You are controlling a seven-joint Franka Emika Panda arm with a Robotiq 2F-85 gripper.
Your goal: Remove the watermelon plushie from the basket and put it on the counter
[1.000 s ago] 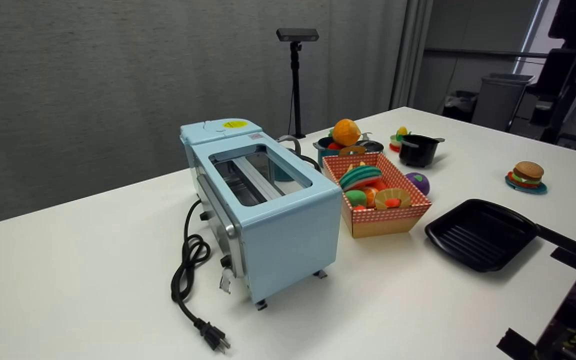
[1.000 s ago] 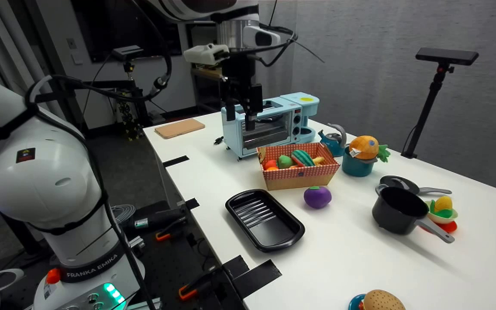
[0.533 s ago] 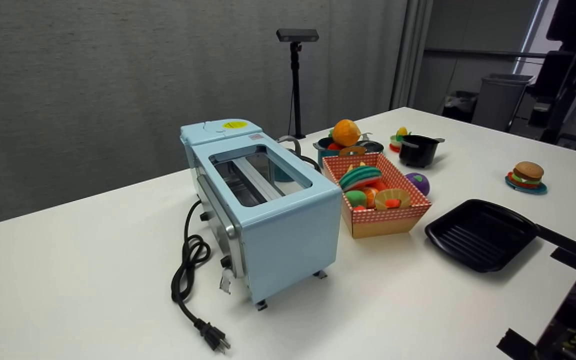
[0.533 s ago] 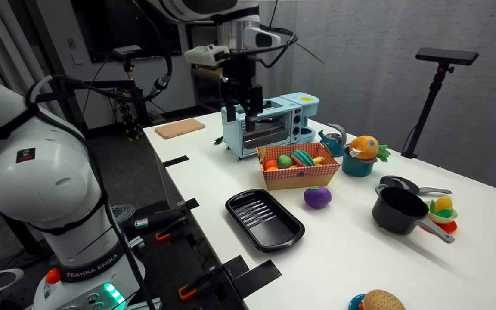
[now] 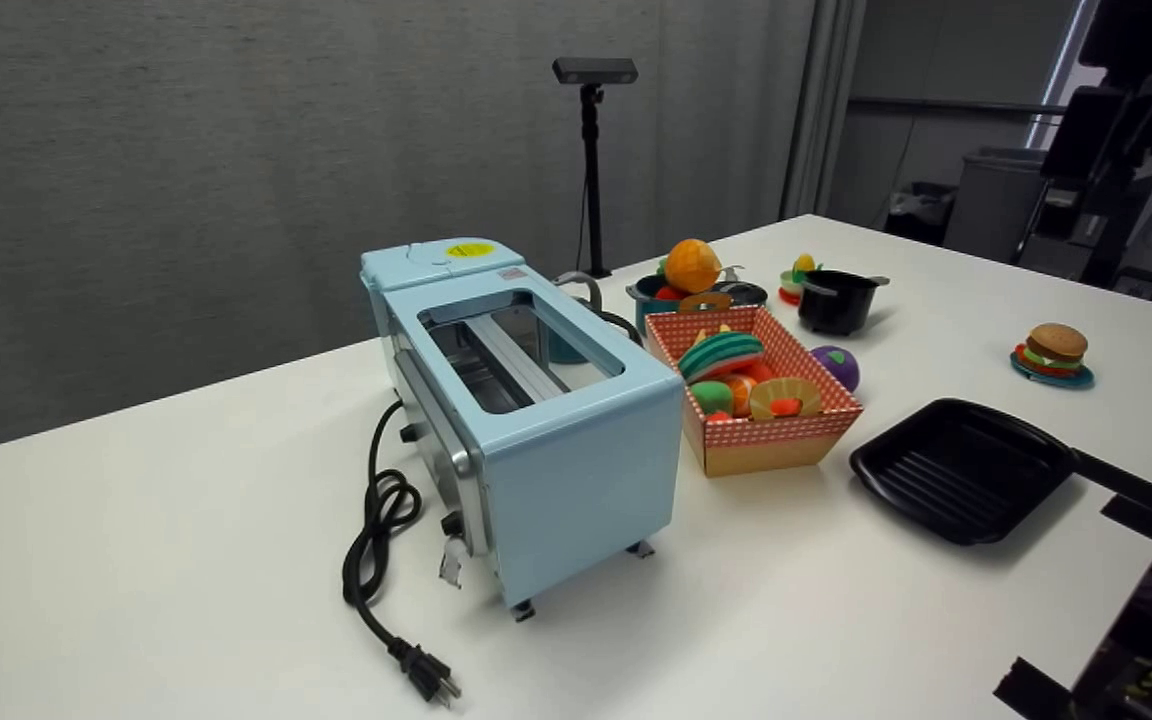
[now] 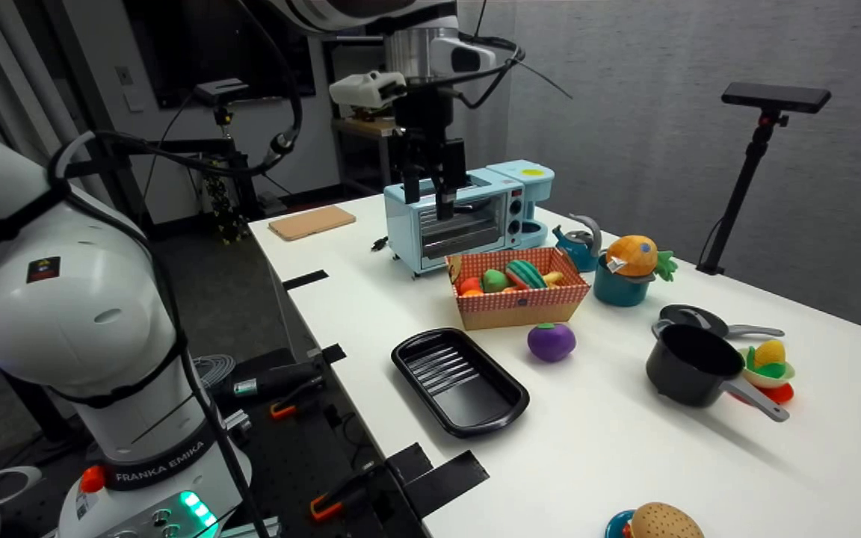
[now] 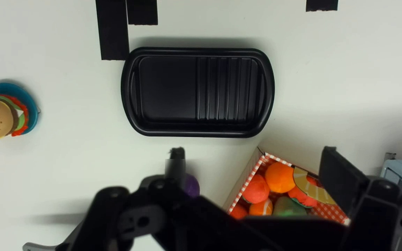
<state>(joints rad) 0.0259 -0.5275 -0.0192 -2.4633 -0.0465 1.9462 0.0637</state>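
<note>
Sitting in the checkered basket [image 6: 524, 317], the watermelon plushie [image 6: 526, 274] is right next to a green toy fruit [image 6: 495, 281]. Basket itself is on the white counter [image 6: 595, 456] between a blue toaster oven [image 5: 581, 480] and a purple plush [image 6: 551, 344], black grill pan [image 6: 475, 403] nearby. Gripper [image 7: 252, 150] hangs up in the air over the counter, spread pretty wide in the wrist view.

A robot arm [image 6: 79, 321] beside the bench [image 6: 587, 456] and two cameras [image 6: 775, 98] on stands [image 6: 740, 190] mark this as a robotics lab.
</note>
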